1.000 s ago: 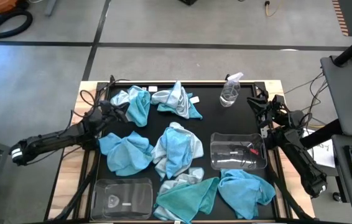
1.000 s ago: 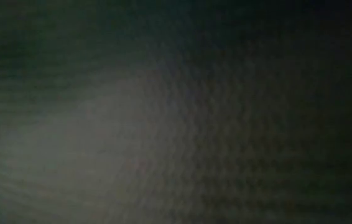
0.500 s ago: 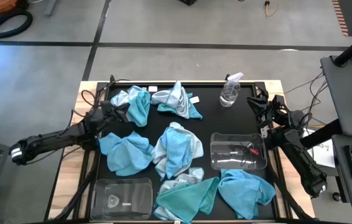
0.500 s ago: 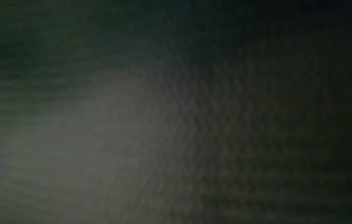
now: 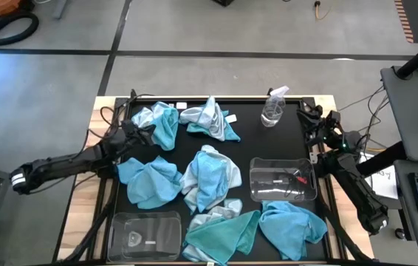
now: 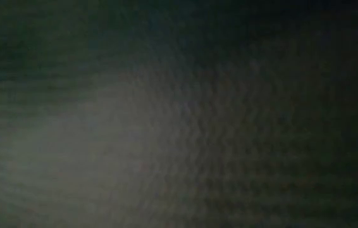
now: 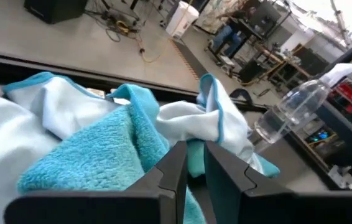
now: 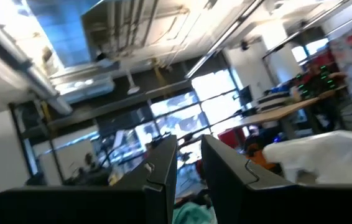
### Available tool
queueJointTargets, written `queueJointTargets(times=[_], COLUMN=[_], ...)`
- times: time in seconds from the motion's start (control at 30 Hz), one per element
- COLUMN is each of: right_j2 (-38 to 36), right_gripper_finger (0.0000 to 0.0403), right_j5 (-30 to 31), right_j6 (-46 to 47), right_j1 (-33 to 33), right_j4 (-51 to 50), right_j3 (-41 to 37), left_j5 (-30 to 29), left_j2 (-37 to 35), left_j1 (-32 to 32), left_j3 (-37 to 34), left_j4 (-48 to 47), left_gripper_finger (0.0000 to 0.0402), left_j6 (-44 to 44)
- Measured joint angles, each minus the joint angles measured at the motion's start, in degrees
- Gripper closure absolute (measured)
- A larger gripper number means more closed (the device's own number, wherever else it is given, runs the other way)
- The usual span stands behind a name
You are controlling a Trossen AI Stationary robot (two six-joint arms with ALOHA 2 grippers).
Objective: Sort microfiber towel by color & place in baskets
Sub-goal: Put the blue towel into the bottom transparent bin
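Note:
Several microfiber towels lie crumpled on the black table: a teal-and-pale one (image 5: pixel 157 123) at far left, a pale one (image 5: pixel 209 120), a sky-blue one (image 5: pixel 148 182), a pale-blue one (image 5: pixel 210 176), a teal one (image 5: pixel 224 232) and a blue one (image 5: pixel 292 225). One clear basket (image 5: pixel 283 179) stands right of centre, another (image 5: pixel 145 235) at the near left. My left gripper (image 5: pixel 136 132) (image 7: pixel 191 167) is shut, at the left edge of the teal-and-pale towel (image 7: pixel 95 162). My right gripper (image 5: pixel 314 118) (image 8: pixel 188 163) is shut, raised by the far right corner and facing the room. My left gripper lies low and level, pointing from the table's left at the teal fold (image 7: pixel 132 143) of the far-left towel. I cannot tell whether its shut fingertips touch the cloth. The towel rests on the table.
A clear spray bottle (image 5: pixel 273 109) (image 7: pixel 288 112) stands at the far edge, left of my right gripper. The right basket holds small dark and red items (image 5: pixel 286 177). Cables run along the table's left and right edges. The low view is dark and shows nothing.
My right gripper has shifted a little toward the far right corner of the table, staying shut. The towels and baskets have not moved.

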Motion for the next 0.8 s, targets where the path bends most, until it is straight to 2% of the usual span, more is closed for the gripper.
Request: queueJointTargets(times=[0.13, 0.27, 0.43, 0.5, 0.7, 0.8], right_j2=[0.07, 0.07, 0.07, 0.07, 0.09, 0.09], right_gripper_finger=[0.0335, 0.0335, 0.0335, 0.0335, 0.0335, 0.0335], right_j5=[2.34, 2.36, 2.40, 2.42, 3.66, 7.13], right_j6=[0.21, 0.65, 0.09, -1.27, -7.76, -4.26], right_j1=[0.01, 0.01, 0.01, 0.01, 0.01, 0.01], right_j4=[-0.02, -0.08, -0.81, -2.01, -5.57, -6.42], right_j3=[0.00, 0.02, 0.02, 0.02, 0.00, 0.00], left_j5=[-3.67, -4.48, 2.05, 2.97, -2.78, -2.78], left_j2=[3.27, 6.91, 11.37, 12.96, 15.73, 16.38], left_j1=[0.93, 1.96, 2.02, 2.01, 2.04, 2.01], left_j3=[-0.02, -0.02, -0.02, -0.02, -0.02, 0.14], left_j4=[3.15, 13.81, 33.97, 38.91, 40.96, 40.95], left_gripper_finger=[0.0364, 0.0364, 0.0364, 0.0364, 0.0364, 0.0364], left_j6=[0.05, 5.48, 17.67, 20.40, 24.58, 25.49])
